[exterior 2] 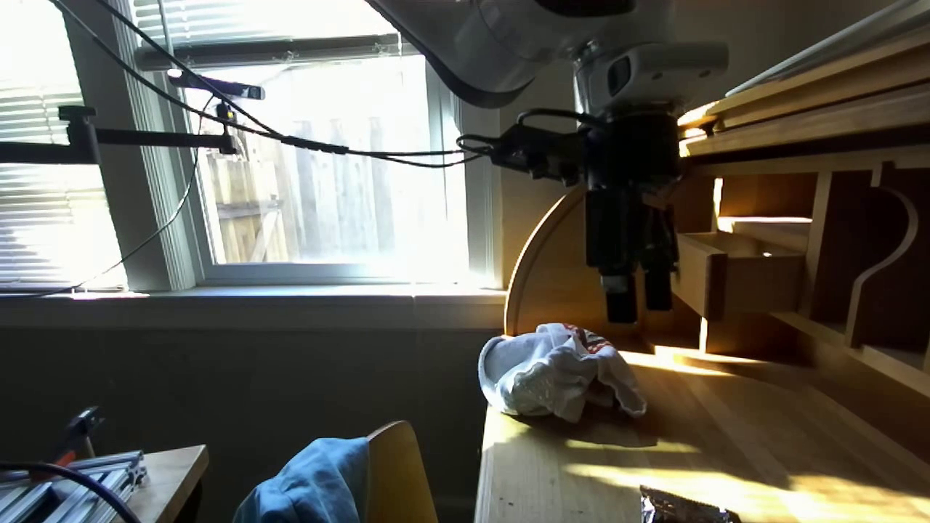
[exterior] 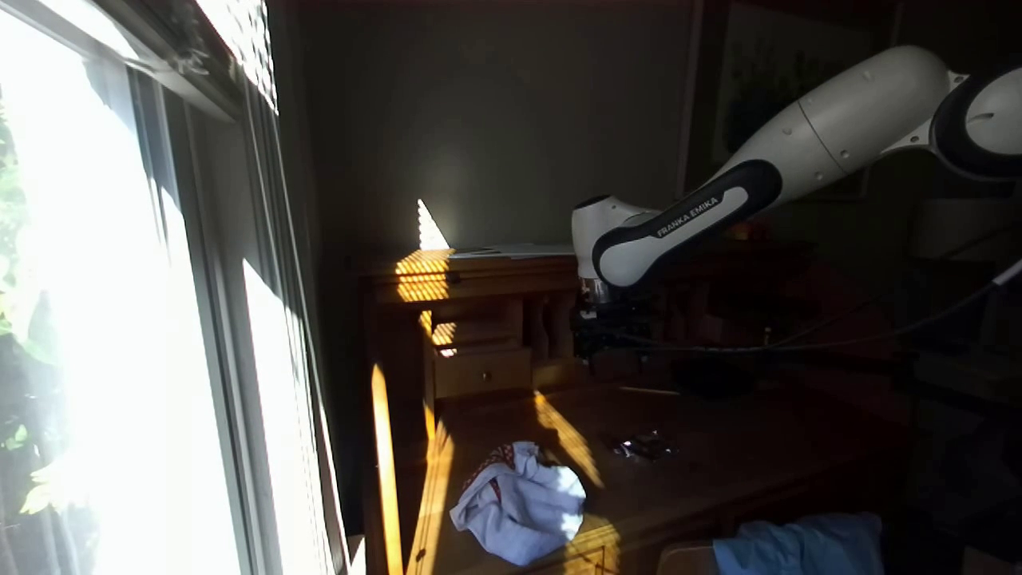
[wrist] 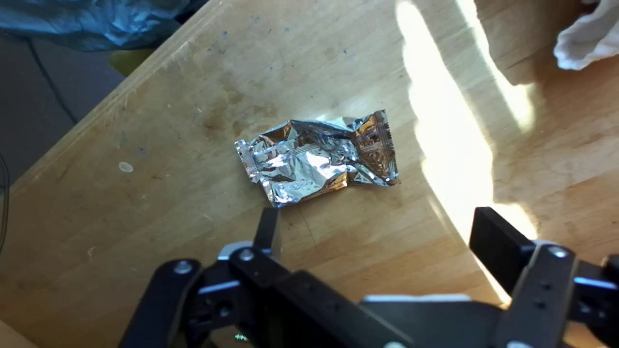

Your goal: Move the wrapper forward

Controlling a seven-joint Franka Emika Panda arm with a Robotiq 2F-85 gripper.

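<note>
The wrapper is a crumpled shiny silver packet with serrated ends. It lies flat on the wooden desk, in the middle of the wrist view (wrist: pixel 319 159). It also shows in both exterior views, as a small glinting shape (exterior: pixel 643 446) and partly cut off at the bottom edge (exterior 2: pixel 683 508). My gripper (wrist: pixel 377 217) is open, its two black fingers wide apart with nothing between them. In both exterior views the gripper (exterior: pixel 613 351) (exterior 2: pixel 639 298) hangs pointing down, well above the desk and apart from the wrapper.
A crumpled white cloth with a red pattern (exterior: pixel 523 503) (exterior 2: pixel 559 370) lies on the desk near the window end. A hutch with cubbyholes and a pulled-out drawer (exterior 2: pixel 763 283) stands along the desk's back. A chair with a blue cloth (exterior 2: pixel 312 479) is at the front edge.
</note>
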